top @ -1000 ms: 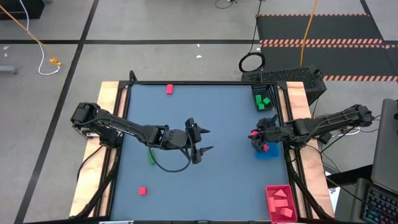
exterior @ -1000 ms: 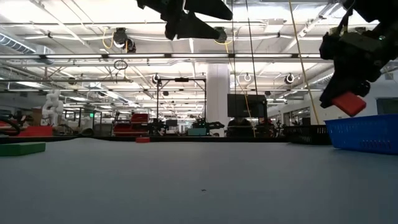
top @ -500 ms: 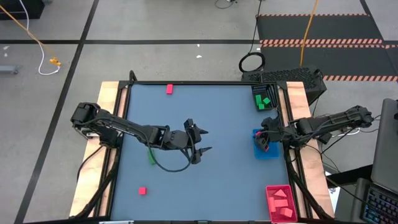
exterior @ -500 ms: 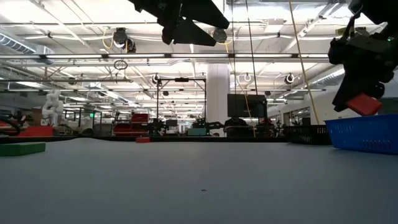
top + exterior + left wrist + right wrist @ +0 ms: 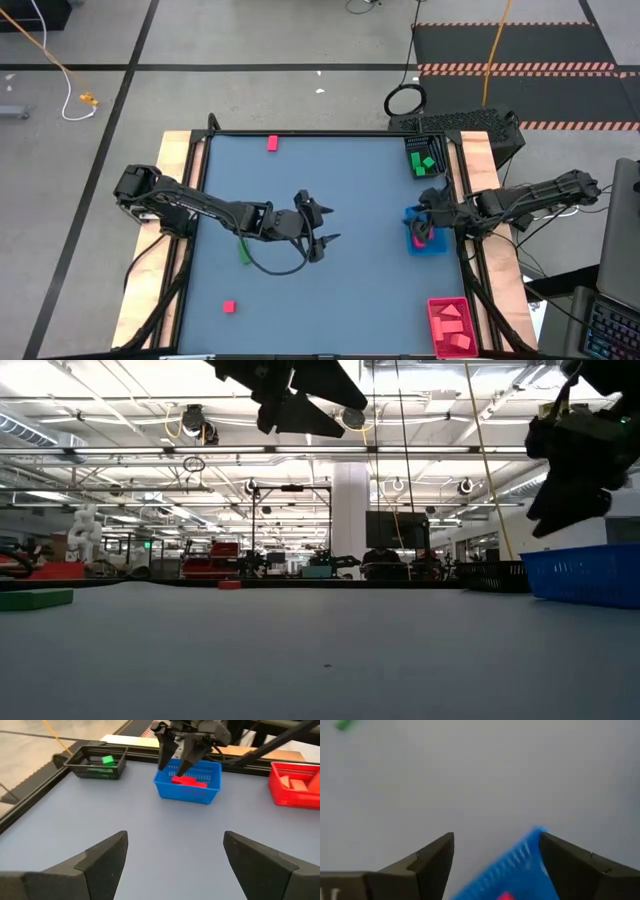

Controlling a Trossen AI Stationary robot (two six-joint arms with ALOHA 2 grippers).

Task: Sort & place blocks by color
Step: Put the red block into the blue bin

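Right pincer (image 5: 418, 230) up over the blue basket (image 5: 440, 246) near the right edge of the bench (image 5: 330, 290), fingers apart, holding nothing. Red block (image 5: 189, 781) down inside the blue basket, right under that pincer. Same basket peeking up between the two fingers in the right wrist view, with a bit of red in it.

Left pincer (image 5: 325, 227) up above the middle of the bench, wide open and empty, pointing toward the blue basket.

Black basket (image 5: 424, 160) at the far right corner of the bench, with green blocks (image 5: 424, 162) in it. Red basket (image 5: 452, 327) at the near right corner, with pink blocks (image 5: 452, 322) in it.

Loose on the bench: a green bar (image 5: 244, 251) near the left edge, just beside the left arm; a small red cube (image 5: 229, 307) near the near edge, on the left; one more red block (image 5: 272, 143) by the far edge.
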